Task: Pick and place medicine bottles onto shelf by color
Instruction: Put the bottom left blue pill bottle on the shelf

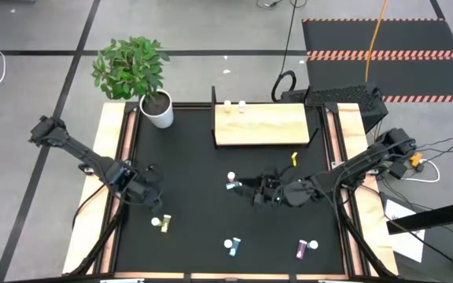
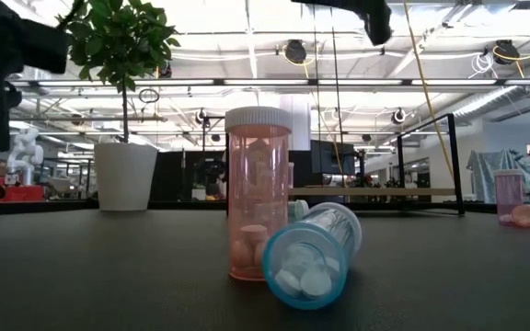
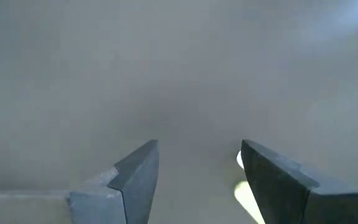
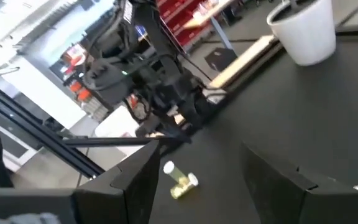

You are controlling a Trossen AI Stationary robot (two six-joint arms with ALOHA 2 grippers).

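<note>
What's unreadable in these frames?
- Left wrist view: all blur past the left gripper; its target cannot be told.
- High view: the two bottles on the shelf are too small to tell colours.
- Low view: both grippers cut off at the top.

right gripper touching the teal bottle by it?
No. In the high view the right gripper sits close beside the teal bottle, but the low view shows it well above the desk.

Shelf [image 1: 262,126] set at desk [image 1: 195,165] far edge, two bottles [image 1: 234,104] stood on its far left corner. Plant pot [image 1: 159,110] placed left of shelf. Two bottles [image 1: 231,183] found mid-desk, just left of right tool [image 1: 258,187]. Three more pairs of bottles [image 1: 232,247] spread along near edge. Left tool [image 1: 154,192] positioned at desk left side.
</note>
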